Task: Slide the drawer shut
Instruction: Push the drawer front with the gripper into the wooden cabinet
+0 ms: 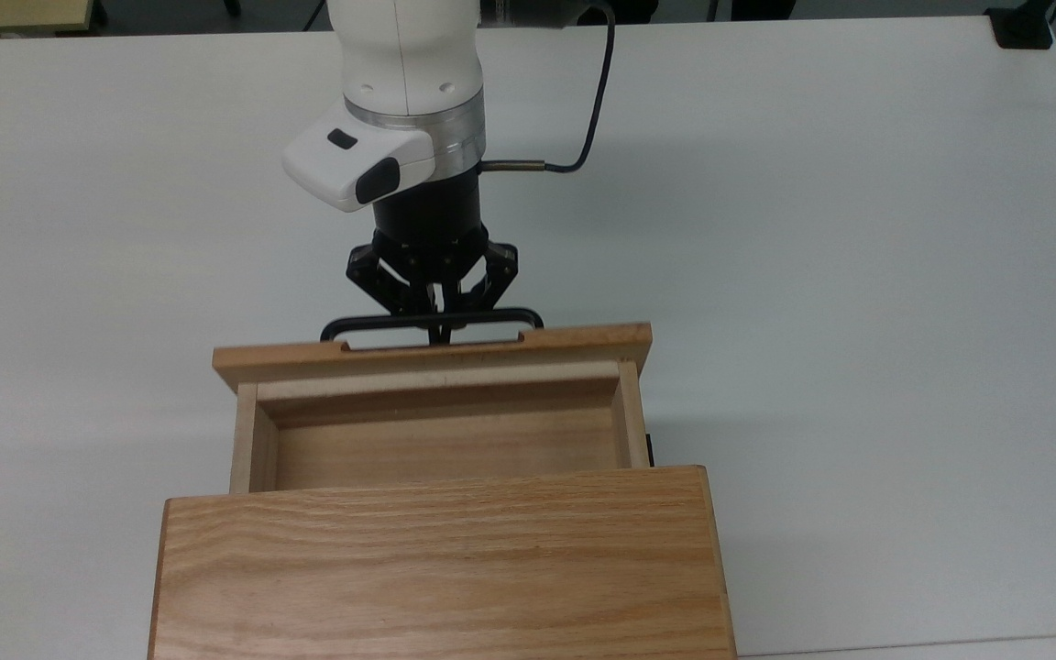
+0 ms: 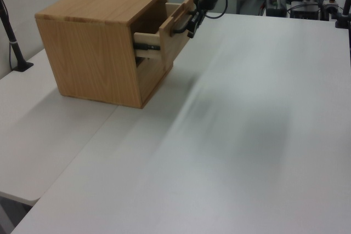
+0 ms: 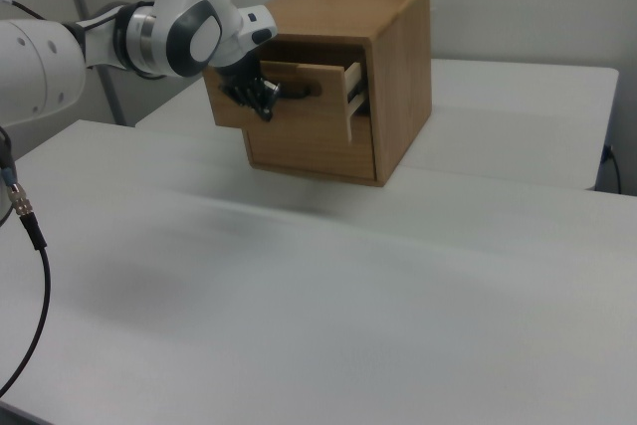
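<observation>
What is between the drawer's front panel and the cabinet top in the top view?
The open inside of the drawer, which is bare wood; nothing lies in it. The gripper holds the handle on the far side of the front panel from the cabinet top.

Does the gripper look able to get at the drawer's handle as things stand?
Probably yes. The gripper is already at the black handle on the front panel of the half-open drawer, jaws closed on the bar's middle, with bare white table around it.

- A broad white flat bench (image 1: 858, 275) carries everything.
- A light oak wooden box-shaped cabinet (image 2: 98, 42) stands at the top view's 6 o'clock.
- A black clamp base (image 1: 1023, 27) sits at the bench's 1 o'clock corner.
</observation>
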